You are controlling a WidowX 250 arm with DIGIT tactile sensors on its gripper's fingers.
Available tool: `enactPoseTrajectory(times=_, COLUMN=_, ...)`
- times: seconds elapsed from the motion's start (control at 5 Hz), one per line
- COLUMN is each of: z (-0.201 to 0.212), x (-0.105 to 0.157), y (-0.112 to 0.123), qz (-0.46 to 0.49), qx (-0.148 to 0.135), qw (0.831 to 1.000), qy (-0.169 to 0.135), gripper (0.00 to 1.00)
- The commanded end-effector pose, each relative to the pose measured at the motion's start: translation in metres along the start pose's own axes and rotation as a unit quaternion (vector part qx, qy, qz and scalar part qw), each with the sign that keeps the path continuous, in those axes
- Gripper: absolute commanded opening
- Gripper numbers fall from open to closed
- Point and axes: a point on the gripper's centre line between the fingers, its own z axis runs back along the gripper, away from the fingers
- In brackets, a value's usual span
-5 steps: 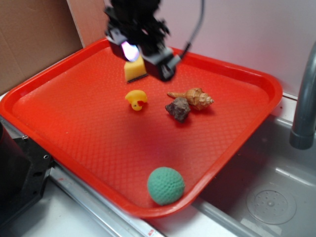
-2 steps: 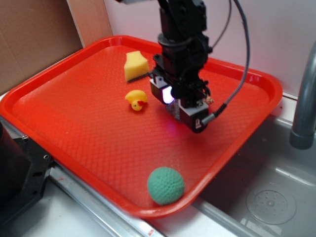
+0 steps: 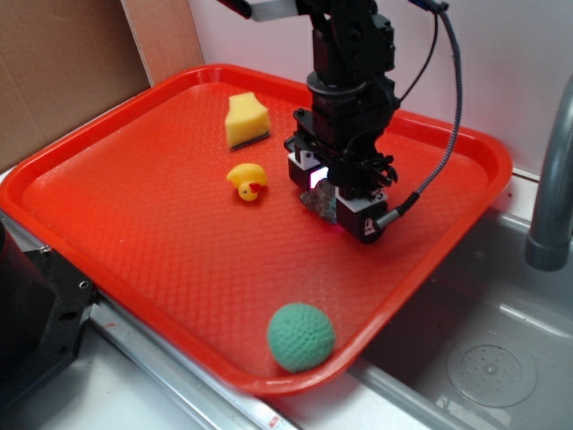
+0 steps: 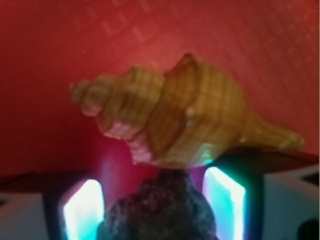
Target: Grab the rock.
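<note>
The rock is dark, lumpy and grey-brown. In the wrist view it sits at the bottom centre between my two glowing fingers, with a small gap on each side. My gripper is open and straddles it. In the exterior view my gripper is low over the red tray, and much of the rock shows between the fingers. The tan spiral seashell lies just beyond the rock, touching or nearly touching it.
A yellow rubber duck lies left of the gripper. A yellow sponge sits at the back and a green knitted ball near the front rim. A grey faucet and sink are to the right.
My gripper moved from above the sponge at the back of the tray toward the front right, then came down around the rock. The rock and shell have not moved.
</note>
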Motion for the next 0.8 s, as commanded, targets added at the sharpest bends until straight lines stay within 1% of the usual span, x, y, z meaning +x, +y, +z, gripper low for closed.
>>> enactPoseTrajectory(times=0.0, z=0.064, x=-0.023, y=0.043, qz=0.044, qx=0.005, qw=0.998, qy=-0.034, gripper=0.00)
enactPoseTrajectory(times=0.2, z=0.105, x=-0.055, y=0.066, qz=0.086, qx=0.010, qw=0.996, qy=-0.037, gripper=0.00)
enactPoseTrajectory(times=0.4, z=0.120, x=-0.076, y=0.089, qz=0.090, qx=-0.012, qw=0.996, qy=-0.025, gripper=0.00)
enactPoseTrajectory(times=0.6, z=0.128, x=-0.095, y=0.109, qz=0.120, qx=-0.020, qw=0.992, qy=-0.025, gripper=0.00)
